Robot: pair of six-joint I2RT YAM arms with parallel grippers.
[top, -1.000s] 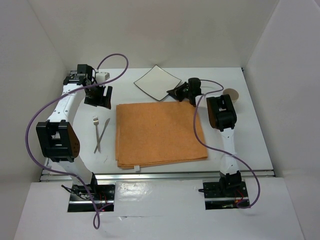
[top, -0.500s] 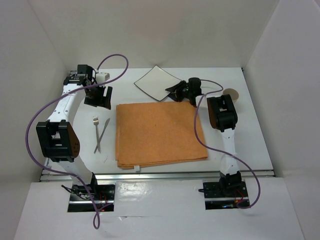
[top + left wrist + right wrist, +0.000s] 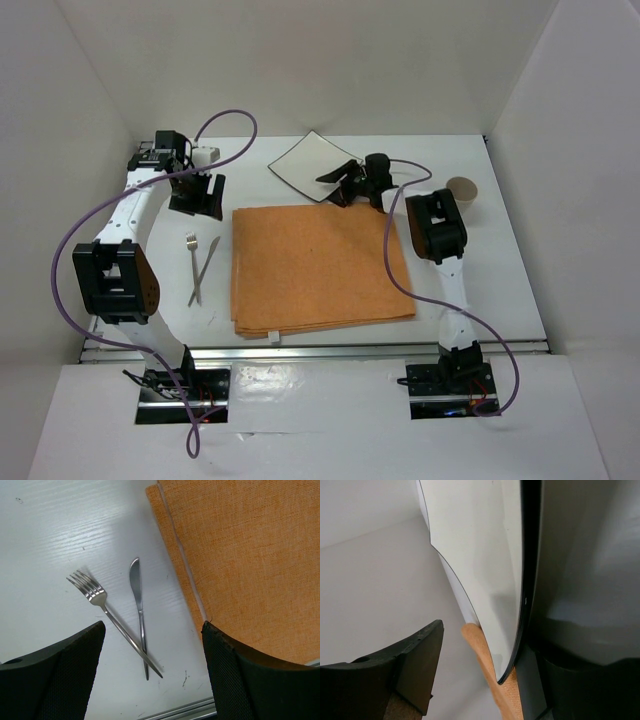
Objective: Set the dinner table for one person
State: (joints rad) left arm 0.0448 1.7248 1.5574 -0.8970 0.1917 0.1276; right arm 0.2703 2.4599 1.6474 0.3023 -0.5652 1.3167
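At plate corner, right tool now spread apart, shifted slightly left.

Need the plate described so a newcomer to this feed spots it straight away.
On the white table, find the big orange mat in the middle. At its far edge sits the plate: white, square, thin dark rim, turned corner-on like a diamond, unlike the round brown cup further right.

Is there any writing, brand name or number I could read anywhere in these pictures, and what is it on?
No text can be read anywhere.
The plate, fork, knife and orange cloth mat are plain.
A small white tag at the mat's near edge is too small to read.
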